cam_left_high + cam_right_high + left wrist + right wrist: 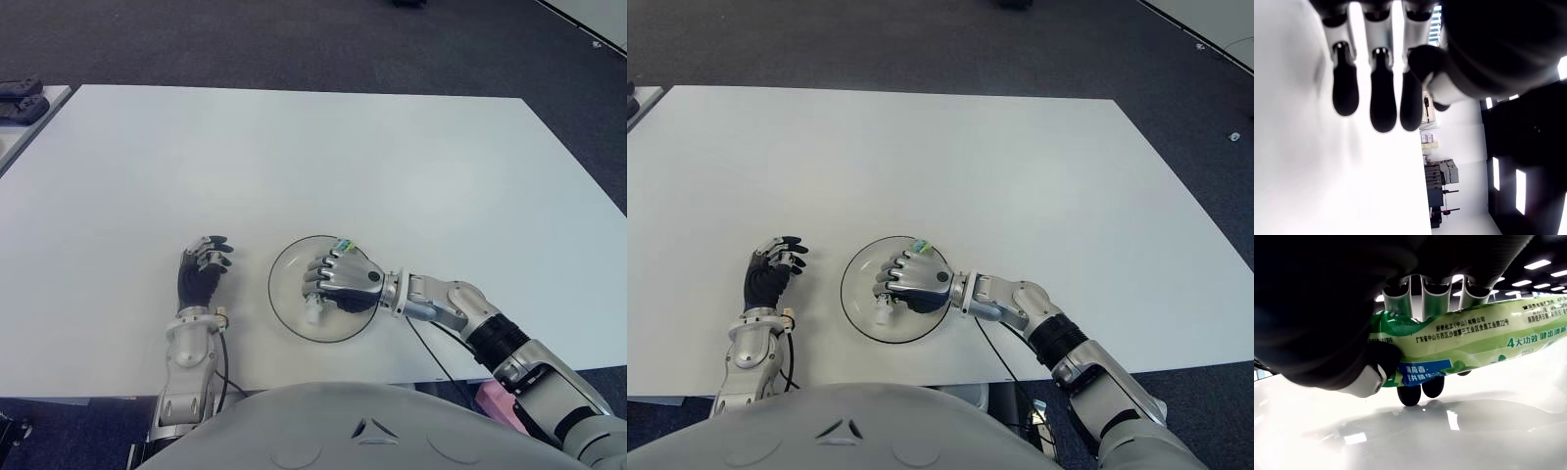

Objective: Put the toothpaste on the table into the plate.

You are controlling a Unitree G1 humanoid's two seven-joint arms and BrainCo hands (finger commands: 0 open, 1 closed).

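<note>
My right hand (341, 282), at lower centre of the frame, grips the toothpaste (1459, 345) just over the plate (285, 294), while my left hand (201, 274) shows relaxed at its left.

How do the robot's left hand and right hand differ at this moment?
The right hand is over the clear round plate, fingers closed around the green toothpaste tube; the left hand shows left of the plate over the white table, fingers relaxed, holding nothing. Both show near the table's front edge.
</note>
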